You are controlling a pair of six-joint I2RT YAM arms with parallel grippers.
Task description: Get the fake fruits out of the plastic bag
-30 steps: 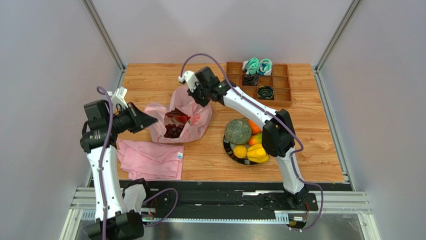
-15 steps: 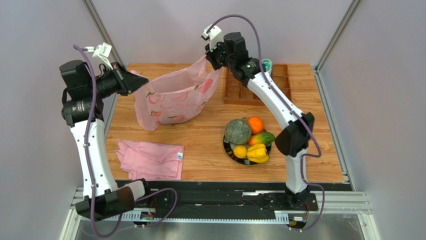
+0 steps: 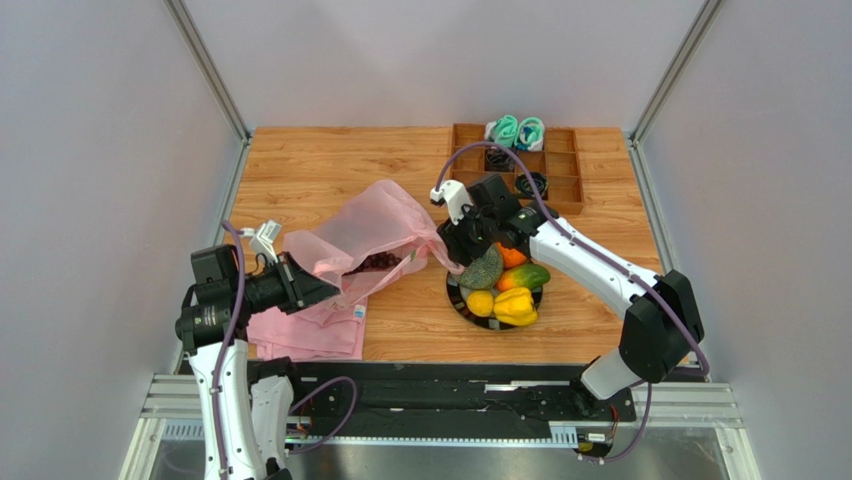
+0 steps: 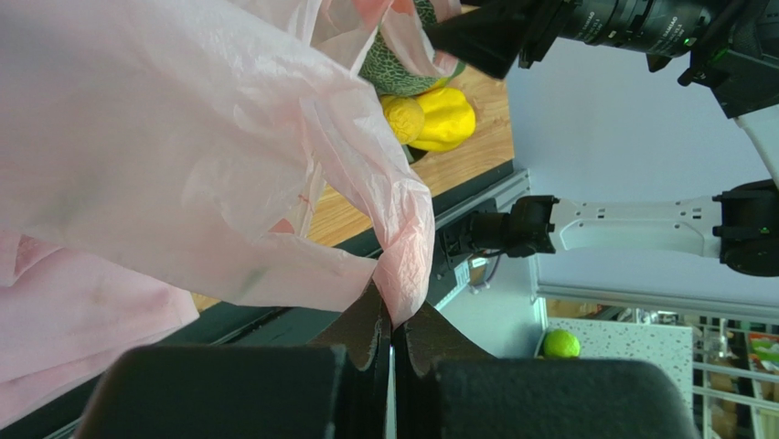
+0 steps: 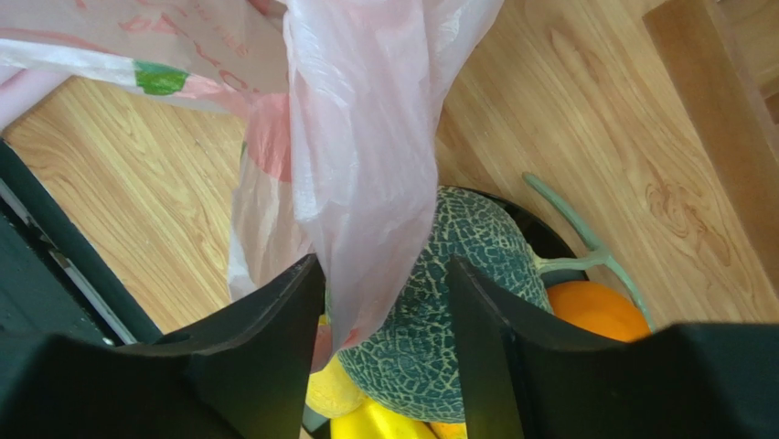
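Note:
The pink plastic bag point(image 3: 375, 225) lies stretched on its side between my two grippers, with dark purple grapes point(image 3: 380, 262) showing through its mouth. My left gripper point(image 3: 305, 283) is shut on the bag's edge point(image 4: 402, 265). My right gripper point(image 3: 452, 252) stands open just above the netted melon point(image 5: 466, 302), and a fold of bag film point(image 5: 366, 119) hangs loose between its fingers. The melon point(image 3: 483, 268), orange point(image 3: 510, 256), lemon point(image 3: 480, 302) and yellow lobed piece point(image 3: 515, 305) sit on a black plate point(image 3: 458, 298).
A folded pink cloth point(image 3: 300, 335) lies by the near edge under my left gripper. A wooden tray point(image 3: 565, 185) with teal and black items stands at the back right. A green-orange fruit point(image 3: 528, 276) also sits on the plate.
Both arms came down from holding the bag high. The bag now rests on the table, its right end over the plate. My right gripper's jaws have parted.

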